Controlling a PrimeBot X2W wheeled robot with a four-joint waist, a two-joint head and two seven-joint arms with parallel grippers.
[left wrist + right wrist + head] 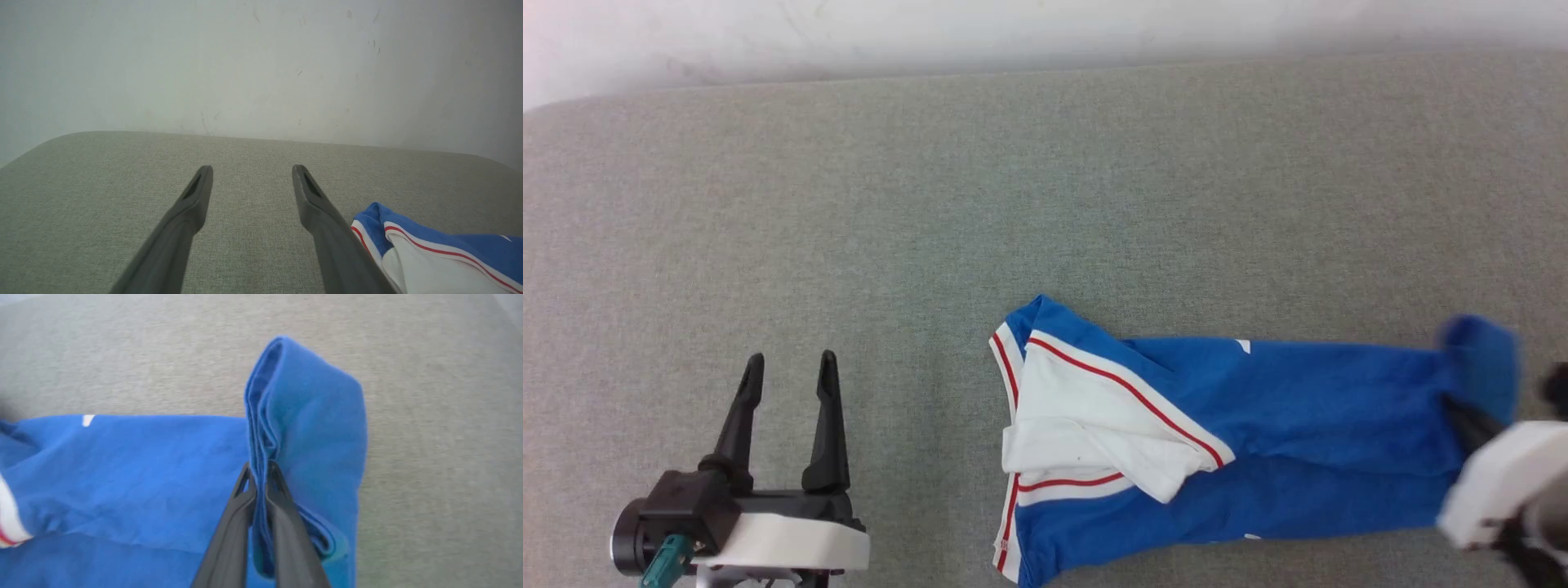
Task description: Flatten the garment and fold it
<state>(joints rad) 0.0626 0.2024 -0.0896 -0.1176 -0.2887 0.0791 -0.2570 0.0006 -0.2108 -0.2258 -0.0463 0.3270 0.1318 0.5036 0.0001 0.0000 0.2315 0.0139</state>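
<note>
Garment [1258,425], lower right, half-folded: right claw [258,468] clamped on its raised end, left claw [792,358] apart; next likely carries that end frame-left.

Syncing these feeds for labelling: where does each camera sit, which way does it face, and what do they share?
Head: up high, facing down at the grey surface; open left tool lower left.
Left wrist: along its own fingers, toward the wall.
Right wrist: along the right tool, shut on the garment.
Shared: garment in all three.
</note>
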